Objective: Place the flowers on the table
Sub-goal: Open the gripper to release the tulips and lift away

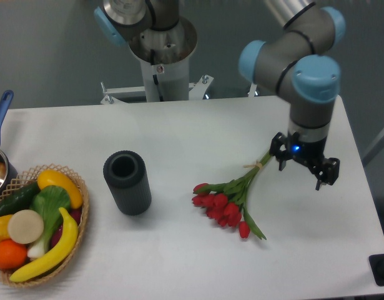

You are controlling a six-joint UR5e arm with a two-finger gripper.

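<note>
Red tulip buds, green stems: the flowers (229,199) lie flat on the table (198,131), down and left of the gripper (302,169). Stem ends point up-right toward the gripper, with the tie near the tip just beside its left finger; buds fan out at the far lower-left end. One leaf sticks out past the buds toward the table's front edge.

Gripper hangs above the stem end, fingers spread wide, nothing between them. The left finger clears the stems. Blue light glows on the wrist just above the fingers.

Well left of the gripper: a dark grey cylinder (127,182) standing upright, open top facing the camera. Further left, at the table's edge, a wicker basket (15,182) with banana, orange, cucumber, yellow pepper and other produce. A pan with a blue handle (0,112) is cut off by the frame at far left. Arm base (162,44) sits behind the table, up and left of the gripper.
</note>
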